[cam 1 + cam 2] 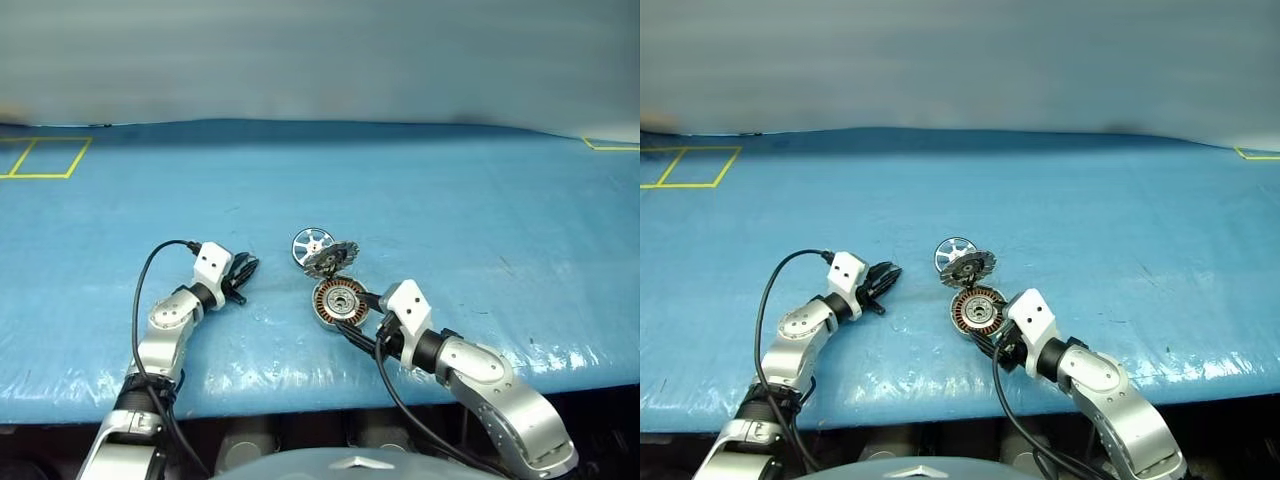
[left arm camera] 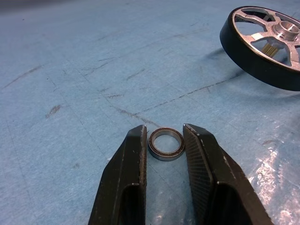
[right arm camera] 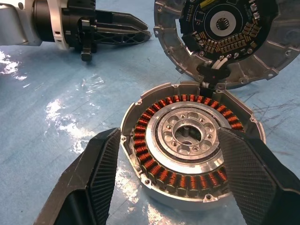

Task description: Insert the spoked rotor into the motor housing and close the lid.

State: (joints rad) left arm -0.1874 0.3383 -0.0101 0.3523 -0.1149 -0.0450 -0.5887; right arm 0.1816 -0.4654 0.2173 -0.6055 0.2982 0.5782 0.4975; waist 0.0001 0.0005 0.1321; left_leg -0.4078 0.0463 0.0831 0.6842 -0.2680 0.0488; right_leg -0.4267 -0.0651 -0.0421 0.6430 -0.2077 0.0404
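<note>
On blue mat, housing (image 3: 190,140) sits between my right gripper (image 3: 173,187) jaws, spread wide at its 9 and 3 o'clock rim, bracing it, I judge. Lid (image 3: 225,42) stands open, hinged at housing's 12. Rotor (image 1: 311,243) propped near, at lid's 10. My left gripper (image 2: 164,147) jaws nearly together, flanking a small ring (image 2: 166,143); real pinch, cannot tell. No readable writing anywhere
</note>
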